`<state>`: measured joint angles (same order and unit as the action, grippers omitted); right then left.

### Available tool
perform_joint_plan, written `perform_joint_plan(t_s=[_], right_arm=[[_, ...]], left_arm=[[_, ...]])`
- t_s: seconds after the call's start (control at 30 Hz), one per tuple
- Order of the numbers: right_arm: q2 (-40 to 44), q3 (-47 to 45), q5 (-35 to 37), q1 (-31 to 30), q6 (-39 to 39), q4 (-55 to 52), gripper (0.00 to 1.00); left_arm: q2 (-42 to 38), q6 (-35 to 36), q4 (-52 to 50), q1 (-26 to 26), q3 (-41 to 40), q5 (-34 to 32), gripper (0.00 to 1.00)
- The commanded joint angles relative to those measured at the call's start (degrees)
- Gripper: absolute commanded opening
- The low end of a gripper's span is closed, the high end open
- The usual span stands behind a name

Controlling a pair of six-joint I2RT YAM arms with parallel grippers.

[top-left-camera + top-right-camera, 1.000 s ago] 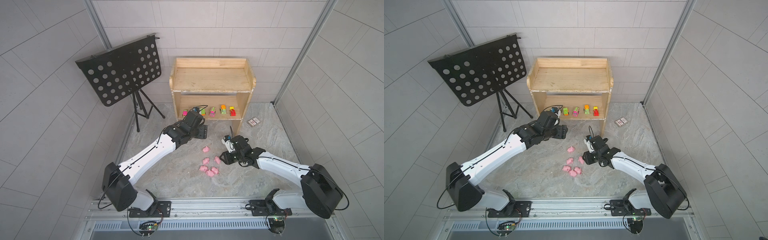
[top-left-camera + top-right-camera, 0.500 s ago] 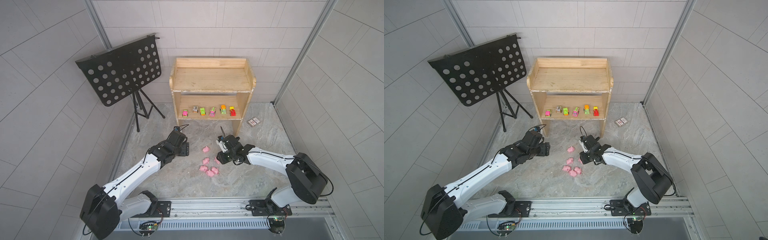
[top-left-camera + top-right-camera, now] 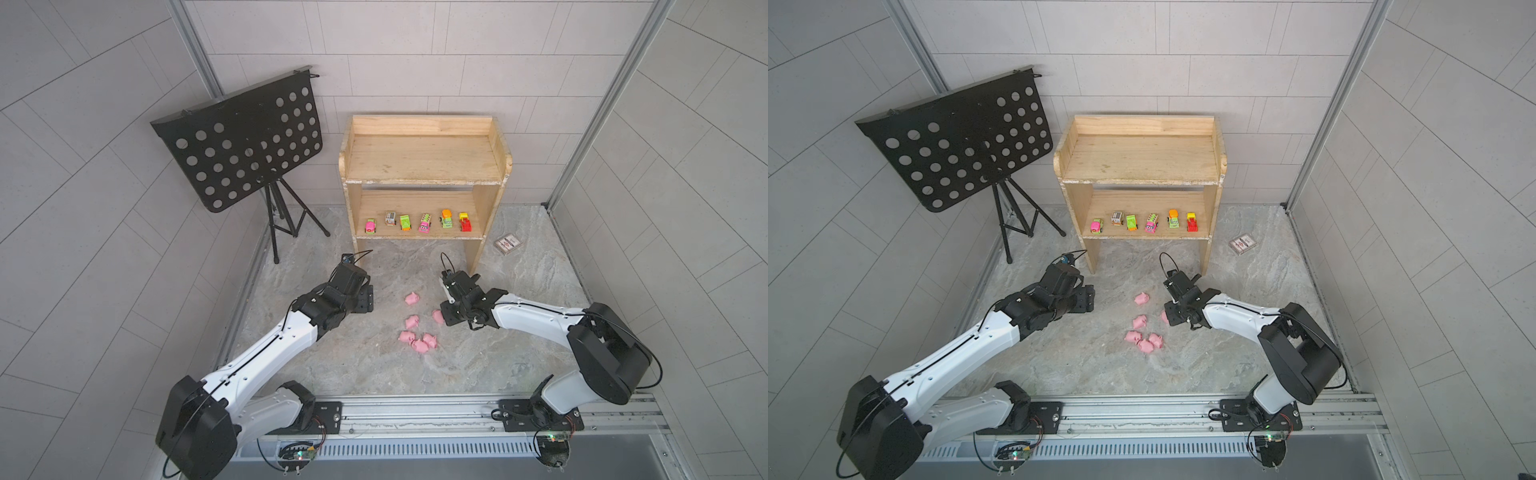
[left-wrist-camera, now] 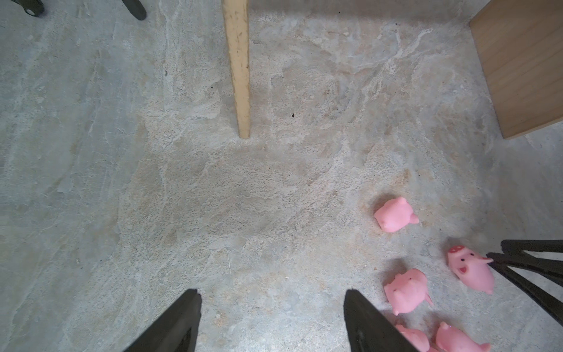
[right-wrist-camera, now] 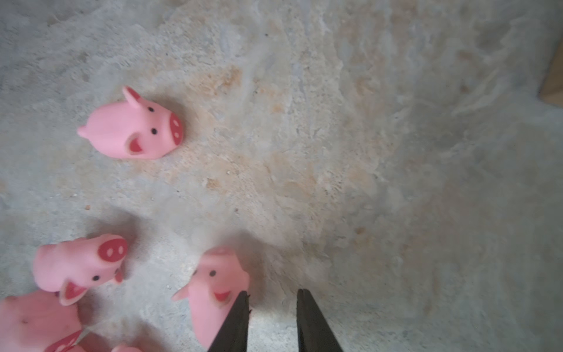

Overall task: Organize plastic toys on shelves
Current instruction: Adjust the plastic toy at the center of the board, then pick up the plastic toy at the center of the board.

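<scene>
Six cars (image 3: pixel 424 225) line the lower shelf (image 3: pixel 415 202); six pigs (image 3: pixel 412 299) lie on the worktop (image 3: pixel 374 370) before it. Left pincer (image 4: pixel 271 291) gapes wide, empty; right pincer (image 5: pixel 272 292), narrowly parted, grips nothing, one finger (image 5: pixel 234 323) against a pig (image 5: pixel 213 283).

Smooth plastic pigs (image 5: pixel 131 128), bare wooden shelves (image 3: pixel 424 160)

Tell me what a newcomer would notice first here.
A scatter of pink pigs lies on the stone floor in front of the wooden shelf unit, with the right gripper low beside one of them, its jaws empty. Six bright toy vehicles stand in a row on the lower board, while the top board is bare. Beside the shelves looms a black perforated music stand.
</scene>
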<state>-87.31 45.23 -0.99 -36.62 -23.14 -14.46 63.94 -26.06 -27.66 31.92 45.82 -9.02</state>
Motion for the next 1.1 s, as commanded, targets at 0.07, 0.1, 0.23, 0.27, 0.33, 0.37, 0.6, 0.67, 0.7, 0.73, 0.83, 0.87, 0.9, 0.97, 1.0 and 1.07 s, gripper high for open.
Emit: perform_joint_plan(t_s=[0.07,0.1,0.23,0.27,0.33,0.37,0.6,0.67,0.7,0.73,0.83,0.87,0.9,0.97,1.0,1.07], right_arm=[[2.75,-1.16,6.68,-0.26,-1.39,-3.65,0.31],[3.53,-1.28,6.71,-0.22,-1.39,-3.65,0.32],[5.87,-1.51,4.6,-0.22,-1.21,-3.76,0.37],[6.24,-1.52,3.05,-0.28,-0.98,-3.59,0.39],[6.49,-1.53,-0.97,-0.27,-0.3,-2.72,0.43],[6.33,-1.55,-3.14,-0.21,0.01,-2.28,0.45],[2.93,-0.29,-7.79,-0.81,0.69,-0.85,0.49],[1.9,0.19,-8.09,-0.95,0.77,-0.77,0.49],[1.26,0.47,-8.31,-0.91,0.9,-0.72,0.49],[0.72,0.76,-8.4,-1.02,0.98,-0.71,0.48],[-0.87,1.04,-8.81,-1.17,0.92,0.16,0.44],[-1.23,1.15,-9.0,-1.17,0.89,0.3,0.42],[-1.75,1.2,-9.09,-1.19,0.9,0.55,0.4],[-2.44,1.26,-9.03,-1.26,0.74,0.9,0.37],[-2.69,1.16,-9.02,-1.34,0.71,1.05,0.37],[-3.28,1.06,-9.06,-1.35,0.69,1.44,0.34]], left_arm=[[-0.7,0.05,-0.43,-0.29,-0.47,-1.16,0.8],[-0.67,0.1,-0.46,-0.34,-0.46,-1.18,0.8],[-0.63,0.05,-0.44,-0.37,-0.43,-1.23,0.8],[-0.58,0.05,-0.46,-0.37,-0.4,-1.26,0.8],[-0.55,0.09,-0.46,-0.37,-0.46,-1.27,0.79],[-0.51,0.18,-0.47,-0.37,-0.46,-1.17,0.8],[-0.24,0.22,-0.77,-0.37,-0.2,-0.93,0.8],[-0.18,0.32,-0.95,-0.31,-0.03,-0.92,0.8],[-0.21,0.4,-0.99,-0.37,-0.03,-0.92,0.8],[-0.21,0.4,-0.99,-0.37,0.01,-1.03,0.8],[-0.13,0.4,-1.0,-0.37,-0.03,-0.92,0.8],[-0.07,0.4,-0.99,-0.37,0.01,-0.92,0.8],[-0.03,0.5,-0.99,-0.37,-0.03,-0.92,0.8],[0.12,0.55,-0.99,-0.37,-0.02,-0.91,0.8],[0.16,0.58,-1.06,-0.37,-0.03,-0.92,0.8],[0.27,0.58,-1.08,-0.37,0.05,-0.9,0.8]])
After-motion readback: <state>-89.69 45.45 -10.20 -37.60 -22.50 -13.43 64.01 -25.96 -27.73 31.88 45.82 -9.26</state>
